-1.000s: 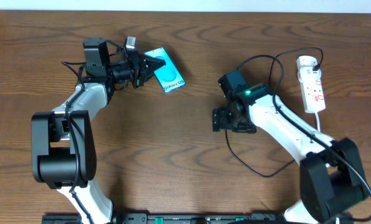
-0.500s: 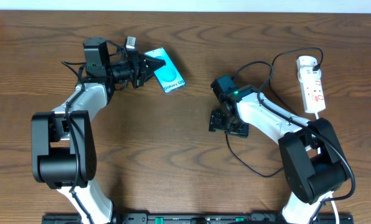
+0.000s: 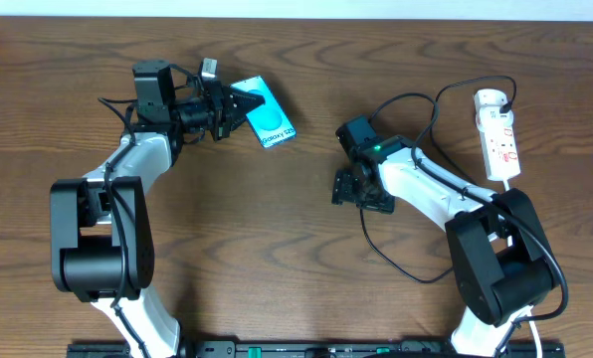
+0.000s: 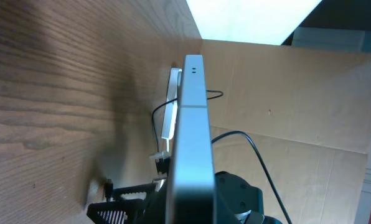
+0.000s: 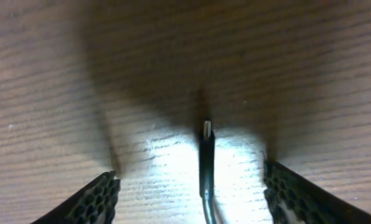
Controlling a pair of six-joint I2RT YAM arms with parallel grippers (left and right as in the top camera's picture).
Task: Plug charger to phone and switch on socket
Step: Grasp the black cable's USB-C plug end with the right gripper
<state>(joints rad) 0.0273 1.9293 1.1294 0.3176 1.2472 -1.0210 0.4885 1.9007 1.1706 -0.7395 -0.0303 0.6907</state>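
Observation:
The phone (image 3: 273, 121), teal screen up, is held in the air at the upper left with my left gripper (image 3: 241, 104) shut on its near end. In the left wrist view the phone (image 4: 192, 124) shows edge-on, rising from that gripper (image 4: 192, 208). My right gripper (image 3: 361, 191) points down at the table's middle. Its fingers (image 5: 101, 199) stand open on either side of the charger (image 5: 205, 163), whose plug tip (image 5: 206, 128) lies flat on the wood, untouched. The charger cable (image 3: 412, 95) loops back toward the white socket (image 3: 497, 134) at the far right.
The charger's black cable also trails in a wide loop on the table below the right arm (image 3: 426, 194). Both arm bases stand at the near edge. The table's far edge lies just beyond the phone and socket.
My right gripper has shifted a little to the left over the cable's end, and its jaws have narrowed slightly. The left arm and the phone have not moved.

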